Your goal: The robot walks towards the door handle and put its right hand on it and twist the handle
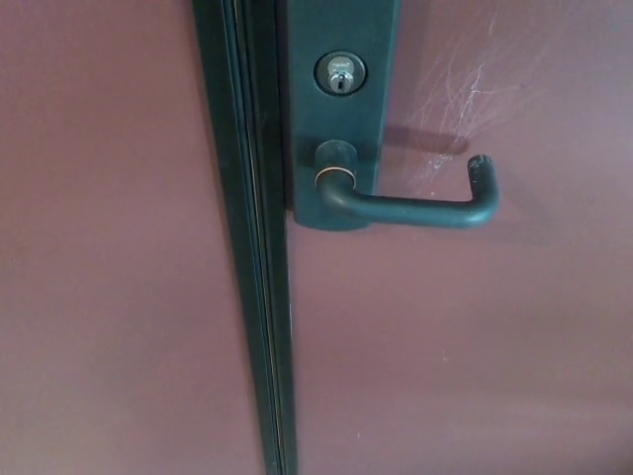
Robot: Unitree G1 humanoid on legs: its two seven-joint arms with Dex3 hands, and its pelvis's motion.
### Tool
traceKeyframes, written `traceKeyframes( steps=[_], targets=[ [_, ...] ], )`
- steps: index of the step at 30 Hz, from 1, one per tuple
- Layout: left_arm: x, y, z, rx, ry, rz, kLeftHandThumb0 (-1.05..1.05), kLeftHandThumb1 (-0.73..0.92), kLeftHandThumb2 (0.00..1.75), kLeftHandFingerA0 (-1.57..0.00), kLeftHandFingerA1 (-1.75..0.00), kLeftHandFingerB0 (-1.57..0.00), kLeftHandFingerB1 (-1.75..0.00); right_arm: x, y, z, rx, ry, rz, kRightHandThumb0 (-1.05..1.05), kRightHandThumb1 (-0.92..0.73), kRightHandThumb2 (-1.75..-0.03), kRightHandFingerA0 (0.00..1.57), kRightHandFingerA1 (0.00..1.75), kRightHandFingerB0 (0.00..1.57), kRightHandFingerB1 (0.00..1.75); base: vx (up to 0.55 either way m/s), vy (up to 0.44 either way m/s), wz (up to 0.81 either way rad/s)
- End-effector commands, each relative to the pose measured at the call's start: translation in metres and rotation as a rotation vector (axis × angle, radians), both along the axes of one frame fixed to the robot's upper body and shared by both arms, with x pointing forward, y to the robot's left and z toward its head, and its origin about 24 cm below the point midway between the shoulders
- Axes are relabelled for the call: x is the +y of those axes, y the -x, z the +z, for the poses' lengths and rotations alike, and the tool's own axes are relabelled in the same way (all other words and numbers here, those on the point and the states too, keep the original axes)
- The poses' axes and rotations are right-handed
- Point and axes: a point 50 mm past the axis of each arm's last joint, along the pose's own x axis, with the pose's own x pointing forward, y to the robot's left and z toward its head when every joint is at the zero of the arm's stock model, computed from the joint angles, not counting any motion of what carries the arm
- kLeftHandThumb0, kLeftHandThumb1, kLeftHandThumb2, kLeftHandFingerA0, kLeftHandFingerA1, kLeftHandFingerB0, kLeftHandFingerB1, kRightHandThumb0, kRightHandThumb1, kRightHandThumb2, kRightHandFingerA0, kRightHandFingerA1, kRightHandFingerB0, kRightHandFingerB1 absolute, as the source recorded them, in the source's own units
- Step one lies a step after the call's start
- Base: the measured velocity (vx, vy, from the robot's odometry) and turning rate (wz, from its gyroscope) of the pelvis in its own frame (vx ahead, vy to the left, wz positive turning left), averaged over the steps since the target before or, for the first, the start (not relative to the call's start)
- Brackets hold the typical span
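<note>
The door handle (406, 205) sits right of centre in the upper half of the head view, mounted at the lower end of a tall dark backplate (341, 109) on a maroon door (465, 336). It is a dark, matte lever: a short round neck comes out of the plate, ringed by a thin worn band where brighter metal shows, then bends into a straight bar running to the picture's right. At the far end the bar turns back toward the door in a short return, whose blunt tip looks scuffed and a little paler. The bar lies close to level (tilted just slightly down toward its free end). It throws a soft shadow on the door above and behind it.

Above the neck, on the same plate, is a round lock cylinder (340, 74) with a silvery keyway in its middle. Pale, fine scratches (475, 94) fan across the door surface just above the bar's outer end.

Left of the plate a dark vertical strip (252, 247) runs the full height of the view, with another maroon panel (99, 247) beyond it.

Neither robot hand appears in the view, so nothing touches the lever, and how either hand is set cannot be told.
</note>
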Motion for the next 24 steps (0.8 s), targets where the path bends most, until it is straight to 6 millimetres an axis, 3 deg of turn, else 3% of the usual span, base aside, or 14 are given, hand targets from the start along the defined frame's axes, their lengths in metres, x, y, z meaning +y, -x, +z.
traceKeyframes(
  steps=[1, 2, 3, 7, 24],
  targets=[
    [0.005, -0.002, 0.004, 0.005, 0.004, -0.063, -0.16, 0.39, 0.69, -0.65, -0.89, -0.55, -0.71, 0.025, -0.008, -0.002, 0.236, 0.059, 0.157, -0.53, -0.47, -0.55, 0.50, 0.46, 0.30, 0.33, 0.00, 0.000, 0.00],
    [0.005, -0.002, 0.004, 0.006, 0.004, -0.063, -0.16, 0.39, 0.69, -0.65, -0.89, -0.55, -0.71, 0.026, -0.009, -0.002, 0.239, 0.059, 0.157, -0.53, -0.47, -0.55, 0.50, 0.46, 0.30, 0.33, 0.00, 0.000, 0.00],
    [0.003, -0.009, 0.003, 0.009, 0.002, -0.076, -0.15, 0.38, 0.69, -0.66, -0.88, -0.54, -0.70, 0.031, -0.015, 0.006, 0.247, 0.107, 0.190, -0.58, -0.44, -0.73, 0.40, 0.52, 0.19, 0.40, 0.00, 0.000, 0.00],
    [-0.003, -0.014, 0.001, -0.002, 0.020, -0.088, -0.15, 0.38, 0.68, -0.68, -0.88, -0.55, -0.70, 0.039, -0.026, 0.020, 0.289, 0.184, 0.215, -0.58, -0.45, -0.74, 0.38, 0.51, 0.18, 0.39, 0.00, 0.000, 0.00],
    [-0.003, -0.009, 0.000, 0.007, 0.024, -0.115, -0.15, 0.37, 0.69, -0.69, -0.87, -0.56, -0.70, 0.064, -0.062, 0.034, 0.386, 0.397, 0.211, -0.61, -0.45, -0.75, 0.37, 0.50, 0.18, 0.39, 0.00, 0.000, 0.00]
  ],
)
